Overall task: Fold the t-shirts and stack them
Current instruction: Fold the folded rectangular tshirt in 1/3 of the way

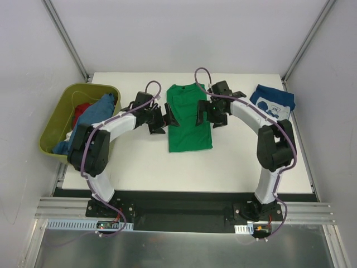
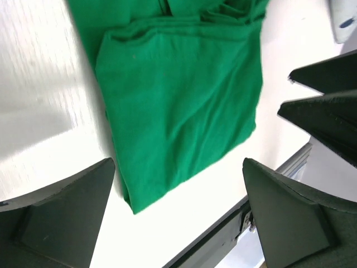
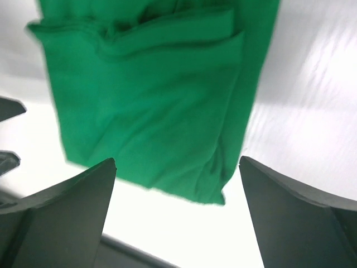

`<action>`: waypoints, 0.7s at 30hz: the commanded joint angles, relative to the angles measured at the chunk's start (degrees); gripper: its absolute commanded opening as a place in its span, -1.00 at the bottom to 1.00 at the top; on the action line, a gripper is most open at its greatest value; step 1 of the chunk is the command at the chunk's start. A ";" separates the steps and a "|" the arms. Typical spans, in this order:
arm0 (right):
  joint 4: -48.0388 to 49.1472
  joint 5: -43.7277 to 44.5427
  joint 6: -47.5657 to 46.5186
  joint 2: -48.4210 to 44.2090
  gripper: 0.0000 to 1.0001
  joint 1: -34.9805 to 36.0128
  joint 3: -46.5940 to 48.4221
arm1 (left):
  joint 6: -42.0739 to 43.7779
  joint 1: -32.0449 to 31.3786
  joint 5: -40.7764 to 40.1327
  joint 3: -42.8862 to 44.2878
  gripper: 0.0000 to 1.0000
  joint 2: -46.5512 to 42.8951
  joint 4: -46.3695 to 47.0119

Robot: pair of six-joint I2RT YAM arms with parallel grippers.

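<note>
On our white table (image 1: 139, 167), the olive tub (image 1: 62, 103) at left holds red and blue shirts (image 1: 92, 111). The green t-shirt (image 1: 188, 131) lies folded mid-table, the navy t-shirt (image 1: 272, 101) far right. Our left gripper (image 1: 164, 123) and right gripper (image 1: 207, 116) flank the green one, all 4 fingers spread, holding nothing.

Folded green t-shirt (image 1: 189, 120), flat, central
</note>
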 commanded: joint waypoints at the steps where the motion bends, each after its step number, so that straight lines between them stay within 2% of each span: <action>1: 4.54 -9.84 2.86 -8.05 0.93 0.51 -7.20 | -1.13 -0.19 -0.38 -6.64 0.99 -8.97 0.23; 6: 5.52 -7.74 3.75 -13.23 0.98 0.95 -18.10 | -2.63 -1.50 -1.44 -13.93 0.99 -13.20 0.23; 12: 5.34 -6.16 4.45 -15.70 0.63 0.69 -24.17 | -3.68 -3.88 -2.05 -15.35 0.93 -10.84 0.66; 14: 5.43 -5.45 4.63 -15.97 0.61 0.60 -24.96 | -4.21 -4.41 -2.14 -15.44 0.80 -9.00 0.93; 19: 7.27 -4.48 4.63 -14.92 0.41 -1.24 -25.85 | -4.56 -4.58 -2.40 -13.95 0.37 -4.60 2.25; 21: 9.02 -6.75 4.80 -13.34 0.29 -2.30 -25.93 | -4.83 -4.84 -1.97 -13.16 0.31 -2.66 2.51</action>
